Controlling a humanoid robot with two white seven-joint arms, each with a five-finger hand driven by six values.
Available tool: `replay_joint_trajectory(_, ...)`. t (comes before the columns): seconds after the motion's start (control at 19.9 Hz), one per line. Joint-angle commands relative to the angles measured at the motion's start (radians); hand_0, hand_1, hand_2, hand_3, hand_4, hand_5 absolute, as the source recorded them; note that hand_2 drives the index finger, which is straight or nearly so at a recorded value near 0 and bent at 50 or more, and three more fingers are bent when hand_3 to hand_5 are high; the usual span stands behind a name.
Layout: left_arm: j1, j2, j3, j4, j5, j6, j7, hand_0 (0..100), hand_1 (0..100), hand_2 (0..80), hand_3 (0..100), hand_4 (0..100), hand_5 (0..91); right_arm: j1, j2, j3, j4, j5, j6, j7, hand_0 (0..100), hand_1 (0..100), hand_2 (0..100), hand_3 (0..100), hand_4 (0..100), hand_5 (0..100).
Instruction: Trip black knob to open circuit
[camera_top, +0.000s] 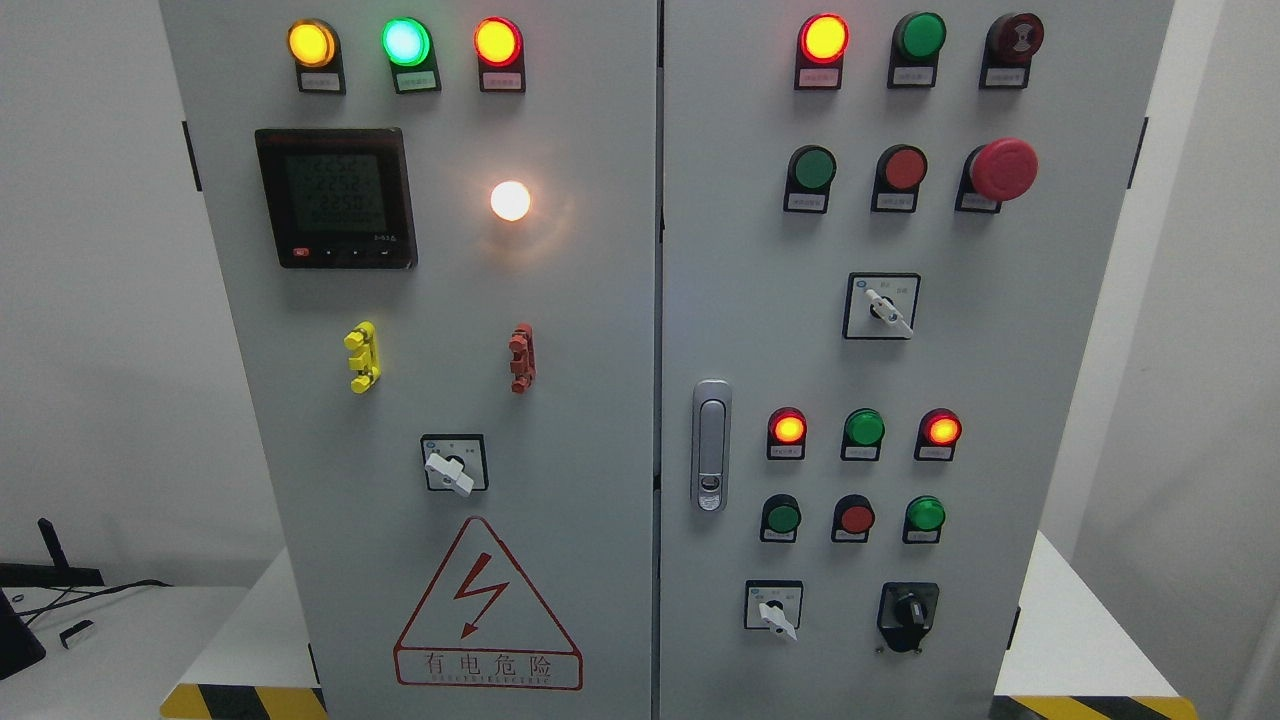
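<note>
Head view: one black knob (908, 610) lower right, three white selector switches (880, 308); no robot hand visible.

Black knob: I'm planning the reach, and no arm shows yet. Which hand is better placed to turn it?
Probably the right. The black knob sits at the lower right of the right door, on the right arm's side; neither hand is visible.
</note>
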Motion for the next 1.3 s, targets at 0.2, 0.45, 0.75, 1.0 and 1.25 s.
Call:
replay_joint_trajectory(0.2,0.0,0.001,0.0,0.0,-0.031,-0.001,-0.001,12,39,0.0,0,0,0.0,-0.031,0.005,0.037,0.015,0.003,0.0,-0.003,22,68,48,100,94,89)
replay_joint_trajectory(0.45,0.0,-0.001,0.0,0.0,-0.031,-0.001,-0.001,12,39,0.0,0,0,0.0,-0.033,0.005,0.038,0.012,0.003,-0.002,-0.004,18,72,48,100,94,89)
replay_joint_trajectory(0.75,0.0,-0.001,0.0,0.0,-0.031,-0.001,-0.001,12,39,0.0,0,0,0.0,-0.038,0.002,0.038,0.009,0.007,-0.002,-0.004,19,72,52,100,94,89)
replay_joint_trajectory(1.0,0.0,0.001,0.0,0.0,-0.031,-0.001,-0.001,12,39,0.0,0,0,0.0,-0.051,0.005,0.038,0.009,0.051,0.0,-0.004,21,74,53,100,95,89)
replay_joint_trajectory(1.25,0.0,0.001,0.0,0.0,-0.031,-0.001,-0.001,12,39,0.0,0,0,0.0,-0.073,0.01,0.038,0.012,0.053,0.011,-0.004,22,75,54,100,95,90)
